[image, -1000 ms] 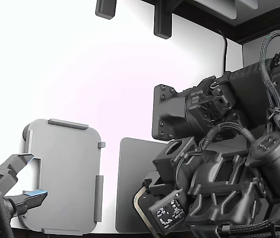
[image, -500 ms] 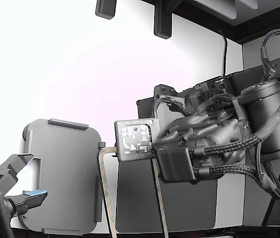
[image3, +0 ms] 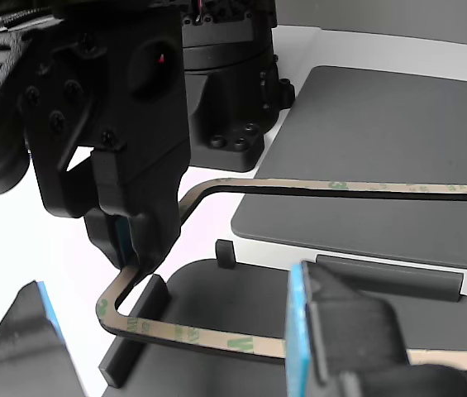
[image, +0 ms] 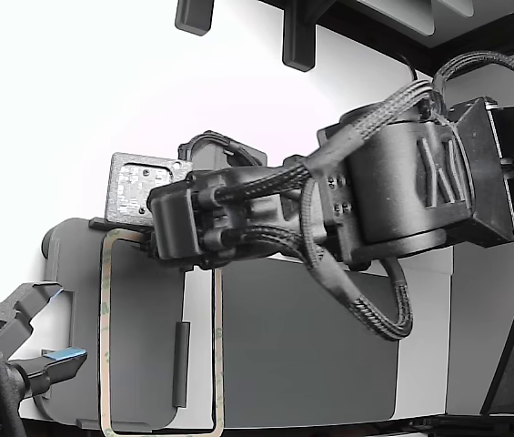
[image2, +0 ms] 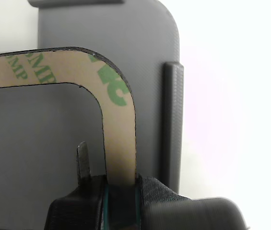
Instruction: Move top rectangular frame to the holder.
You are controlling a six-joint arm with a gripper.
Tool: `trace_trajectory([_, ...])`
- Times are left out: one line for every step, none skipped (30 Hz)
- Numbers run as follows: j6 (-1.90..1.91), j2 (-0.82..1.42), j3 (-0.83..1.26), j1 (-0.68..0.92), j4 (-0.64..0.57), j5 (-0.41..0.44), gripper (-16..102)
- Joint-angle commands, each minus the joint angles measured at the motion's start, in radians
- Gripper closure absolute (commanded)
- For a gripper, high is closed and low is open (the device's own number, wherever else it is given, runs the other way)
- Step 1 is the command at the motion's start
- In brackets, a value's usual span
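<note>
One frame (image: 104, 346) hangs pinched in the jaws above the holder (image: 143, 364).

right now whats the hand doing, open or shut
Hand: shut on the top rectangular frame, pinching one short side and carrying it above the holder.

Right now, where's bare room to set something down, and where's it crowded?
Free: the white tabletop above the holder in the exterior view, and most of the dark mat. Crowded: the holder, with the frame held over it in the gripper, and a second gripper at its exterior-view left edge.
</note>
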Motion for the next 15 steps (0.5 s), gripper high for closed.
trace_trajectory([0.002,-0.014,-0.04,-0.018,-0.002,-0.002,97])
trace_trajectory([0.002,-0.028,-0.051,-0.018,-0.002,0.003,97])
trace_trajectory([0.002,-0.043,-0.063,-0.018,-0.002,0.011,97])
trace_trajectory([0.011,-0.057,-0.075,-0.018,-0.002,0.017,97])
trace_trajectory([0.015,-0.074,-0.092,-0.018,0.0,0.026,97])
trace_trajectory([0.017,-0.086,-0.107,-0.017,0.0,0.037,97])
trace_trajectory([0.02,-0.097,-0.118,-0.012,0.002,0.049,97])
trace_trajectory([0.02,-0.104,-0.126,-0.009,0.002,0.055,97])
trace_trajectory([0.02,-0.109,-0.132,-0.008,0.0,0.057,97])
trace_trajectory([0.017,-0.115,-0.14,-0.006,-0.002,0.06,97])
trace_trajectory([0.012,-0.12,-0.144,-0.006,-0.002,0.061,97])
trace_trajectory([0.008,-0.124,-0.146,-0.006,-0.005,0.063,97])
trace_trajectory([0.005,-0.129,-0.147,-0.006,-0.005,0.064,97])
trace_trajectory([0.005,-0.133,-0.147,-0.006,-0.008,0.061,97])
trace_trajectory([0.005,-0.138,-0.147,-0.006,-0.009,0.061,97])
